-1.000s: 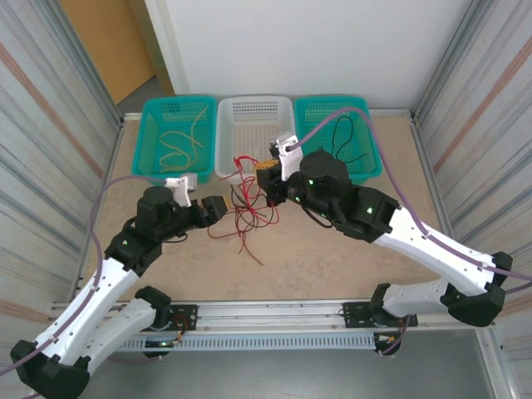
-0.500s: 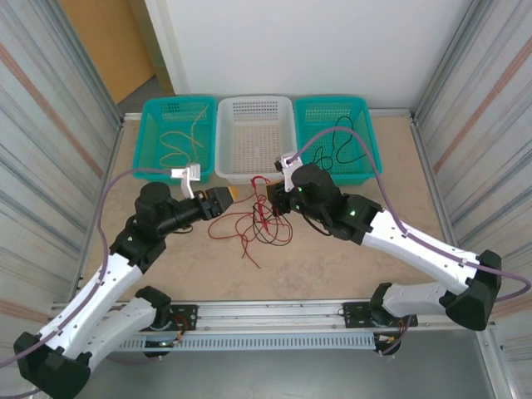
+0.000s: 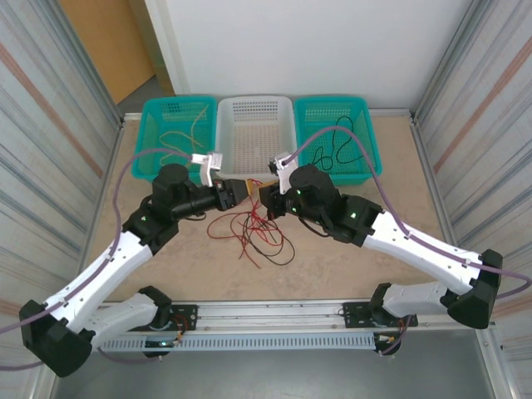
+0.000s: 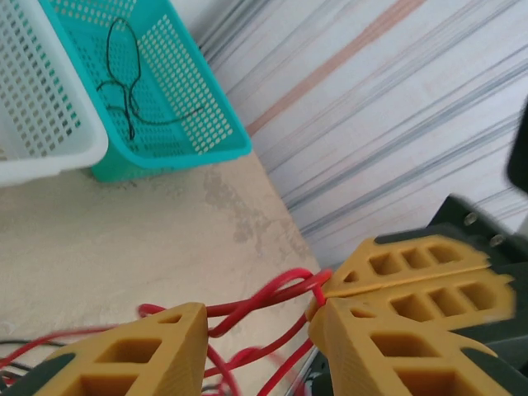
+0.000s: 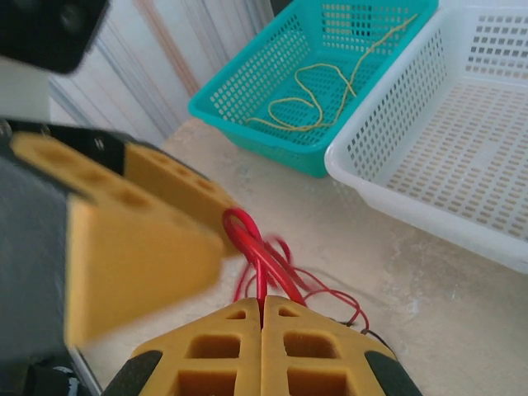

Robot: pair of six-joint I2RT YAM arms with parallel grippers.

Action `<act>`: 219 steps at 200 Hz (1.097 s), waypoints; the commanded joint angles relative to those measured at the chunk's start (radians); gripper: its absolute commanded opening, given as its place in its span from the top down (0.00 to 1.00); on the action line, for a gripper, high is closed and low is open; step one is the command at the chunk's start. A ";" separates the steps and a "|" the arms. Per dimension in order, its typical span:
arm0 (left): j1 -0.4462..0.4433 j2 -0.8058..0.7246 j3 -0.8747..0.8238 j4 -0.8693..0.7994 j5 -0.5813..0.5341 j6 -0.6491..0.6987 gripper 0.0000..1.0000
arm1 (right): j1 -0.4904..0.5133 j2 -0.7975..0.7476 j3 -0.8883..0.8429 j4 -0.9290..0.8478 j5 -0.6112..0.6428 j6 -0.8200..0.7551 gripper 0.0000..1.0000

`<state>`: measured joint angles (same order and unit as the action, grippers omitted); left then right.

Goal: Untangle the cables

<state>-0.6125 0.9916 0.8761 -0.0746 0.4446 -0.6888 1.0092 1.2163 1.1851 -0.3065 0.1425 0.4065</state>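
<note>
A tangle of red cables (image 3: 241, 226) with a black cable (image 3: 278, 247) in it lies on the table in front of the white basket. My right gripper (image 3: 264, 198) (image 5: 261, 302) is shut on a loop of red cable (image 5: 252, 247) and holds it up above the tangle. My left gripper (image 3: 243, 189) (image 4: 260, 323) faces it tip to tip. Its jaws stand open around the same red loop (image 4: 276, 295), close to the right gripper's fingers (image 4: 412, 276). Yellow cables (image 5: 309, 99) lie in the left teal basket (image 3: 158, 112), and a black cable (image 4: 124, 91) in the right teal basket (image 3: 366, 137).
The white basket (image 3: 253, 112) stands between the two teal ones along the far edge. Ribbed metal walls close in both sides. A rail (image 3: 274, 314) runs along the near edge by the arm bases. Bare table lies on both sides of the tangle.
My left gripper has moved right and forward up to the right gripper, and its jaws have narrowed. The right gripper came down, still holding the red cable.
</note>
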 commanded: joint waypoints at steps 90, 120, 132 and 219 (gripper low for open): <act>-0.068 0.007 -0.014 -0.105 -0.146 0.002 0.50 | 0.019 -0.032 0.006 0.037 0.068 -0.015 1.00; -0.067 0.018 -0.010 -0.106 -0.163 0.005 0.77 | 0.026 -0.038 0.004 0.032 0.082 -0.016 1.00; -0.068 0.018 -0.004 -0.113 -0.166 0.011 0.89 | 0.025 -0.039 0.004 0.022 0.106 -0.016 1.00; 0.037 -0.115 0.403 -0.489 -0.012 0.166 1.00 | -0.257 -0.161 -0.250 -0.089 0.029 0.201 0.94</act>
<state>-0.6189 0.9527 1.1667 -0.4965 0.3286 -0.5713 0.7998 1.0935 1.0138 -0.3130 0.1444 0.5266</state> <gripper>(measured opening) 0.064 0.046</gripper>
